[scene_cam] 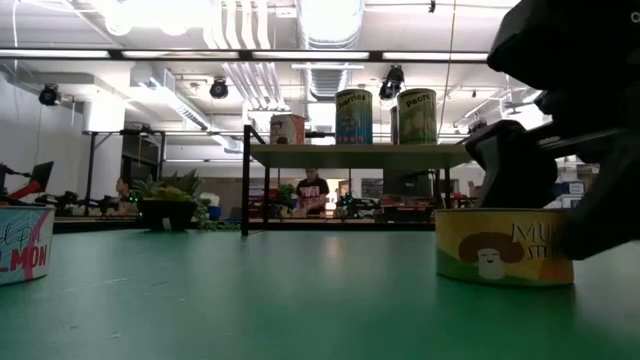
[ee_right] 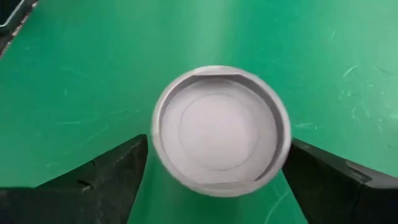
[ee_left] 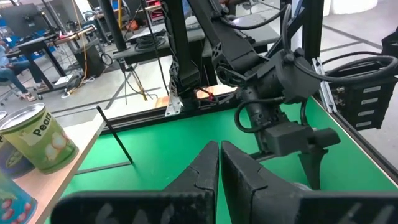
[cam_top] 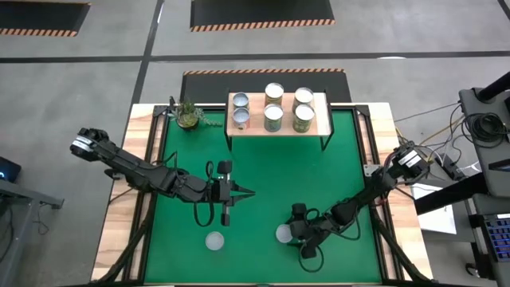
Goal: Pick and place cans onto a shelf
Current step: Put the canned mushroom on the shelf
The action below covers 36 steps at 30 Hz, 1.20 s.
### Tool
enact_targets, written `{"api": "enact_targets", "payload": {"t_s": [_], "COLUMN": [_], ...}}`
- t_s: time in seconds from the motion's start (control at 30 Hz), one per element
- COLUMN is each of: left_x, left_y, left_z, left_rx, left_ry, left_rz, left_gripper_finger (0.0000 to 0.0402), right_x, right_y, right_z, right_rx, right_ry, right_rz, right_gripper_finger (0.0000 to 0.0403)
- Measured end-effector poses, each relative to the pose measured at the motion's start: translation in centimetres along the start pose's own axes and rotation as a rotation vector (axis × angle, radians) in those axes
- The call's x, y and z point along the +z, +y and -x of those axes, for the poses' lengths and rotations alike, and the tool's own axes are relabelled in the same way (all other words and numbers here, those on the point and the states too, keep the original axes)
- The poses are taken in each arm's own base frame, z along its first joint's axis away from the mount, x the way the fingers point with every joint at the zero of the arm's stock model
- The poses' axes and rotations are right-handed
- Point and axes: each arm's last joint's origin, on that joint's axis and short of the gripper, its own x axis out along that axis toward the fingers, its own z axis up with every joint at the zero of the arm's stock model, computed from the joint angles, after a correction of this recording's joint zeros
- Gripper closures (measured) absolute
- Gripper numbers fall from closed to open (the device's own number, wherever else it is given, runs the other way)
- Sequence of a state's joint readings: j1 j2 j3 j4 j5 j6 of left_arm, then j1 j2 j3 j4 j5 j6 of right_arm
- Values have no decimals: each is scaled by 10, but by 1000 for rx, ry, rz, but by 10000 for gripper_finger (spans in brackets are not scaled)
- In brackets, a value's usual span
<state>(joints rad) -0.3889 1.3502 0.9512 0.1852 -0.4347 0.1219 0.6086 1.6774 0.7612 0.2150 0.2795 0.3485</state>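
Note:
Several cans (cam_top: 273, 117) stand upright on the shelf (cam_top: 255, 129) at the table's far edge. Two more cans stand on their bases on the green table near its near edge: one with a mushroom label (cam_top: 284, 233) (scene_cam: 505, 248) and one to its left (cam_top: 214, 241) (scene_cam: 20, 245). My right gripper (cam_top: 293, 233) (ee_right: 219, 146) is open, slanting down, with one finger on either side of the mushroom can's silver top (ee_right: 221, 127); I see no touch. My left gripper (cam_top: 249, 192) (ee_left: 219, 168) is shut and holds nothing, above the table's middle.
A small potted plant (cam_top: 189, 114) stands at the far left, beside the shelf. The shelf's thin black legs (scene_cam: 247, 180) rise from the table. A wooden rim (cam_top: 143, 159) borders the table. Green table lies bare between the shelf and the two low cans.

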Motion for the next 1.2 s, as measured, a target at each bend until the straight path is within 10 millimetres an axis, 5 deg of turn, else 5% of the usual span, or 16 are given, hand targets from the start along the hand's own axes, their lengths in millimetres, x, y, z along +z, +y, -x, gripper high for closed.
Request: {"api": "enact_targets", "payload": {"t_s": [0.27, 0.73, 1.0, 1.2], "left_x": [0, 0, 0, 1], "left_y": [0, 0, 0, 0], "left_z": [0, 0, 0, 0], "left_rx": [0, 0, 0, 1], "left_ry": [0, -1, -2, -7], "left_rz": [-1, 3, 5, 7], "left_gripper_finger": [402, 402, 402, 402], "right_x": [1, 9, 32, 55], "right_y": [-2, -3, -10, -35], "right_z": [0, 8, 53, 105], "right_rx": [-13, -26, -15, -39], "right_ry": [-8, -49, -101, -187], "right_rz": [-5, 7, -6, -82], "right_gripper_finger": [149, 119, 126, 127]}}
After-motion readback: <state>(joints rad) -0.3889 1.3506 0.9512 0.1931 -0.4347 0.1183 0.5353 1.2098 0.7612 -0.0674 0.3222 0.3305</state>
